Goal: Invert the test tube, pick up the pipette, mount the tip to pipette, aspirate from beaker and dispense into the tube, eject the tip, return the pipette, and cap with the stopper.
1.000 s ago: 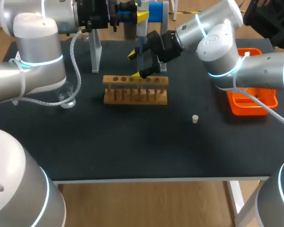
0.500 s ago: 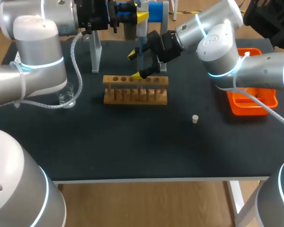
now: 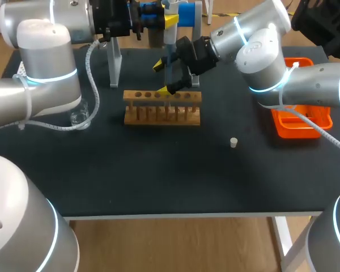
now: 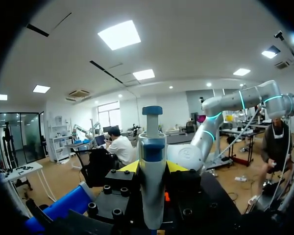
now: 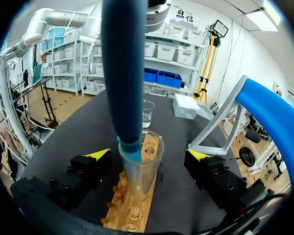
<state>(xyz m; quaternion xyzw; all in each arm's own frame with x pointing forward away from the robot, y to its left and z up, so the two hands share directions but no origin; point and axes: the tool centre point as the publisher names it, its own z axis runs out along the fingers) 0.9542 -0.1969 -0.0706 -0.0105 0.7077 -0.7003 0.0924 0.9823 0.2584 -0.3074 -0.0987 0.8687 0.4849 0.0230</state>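
Test tube (image 5: pixel 141 169): clear glass, standing upright in a hole of the wooden rack (image 3: pixel 162 107), towards the rack's right half, at the back middle of the table (image 3: pixel 158 175).
Pipette (image 5: pixel 123 73): its dark blue shaft comes straight down from above, and its lower end with the tip sits inside the mouth of the test tube.
Left gripper (image 4: pixel 152 169): clamped on the pipette's body, a yellow fingertip on either side, with the plunger knob free above.
Right gripper (image 5: pixel 148 155): fingers spread wide, one on each side of the test tube, neither touching it.
Step, as a judgement: liquid is being dispensed into the test tube; whether any is in it cannot be seen.
Beaker (image 3: pixel 79 117): clear glass, on the table left of the rack and well apart from it, under the left arm.
Stopper (image 3: pixel 233 142): small and white, alone on the table, in front of the rack and to its right.
Orange tray (image 3: pixel 302 127): at the table's right side, partly under the right arm.
Risks: a sideways drift of the pipette could lever the test tube against the rack hole and tilt or crack it. A crooked lift could drag the tip on the rim and drip liquid. The open right gripper gives the test tube no support.
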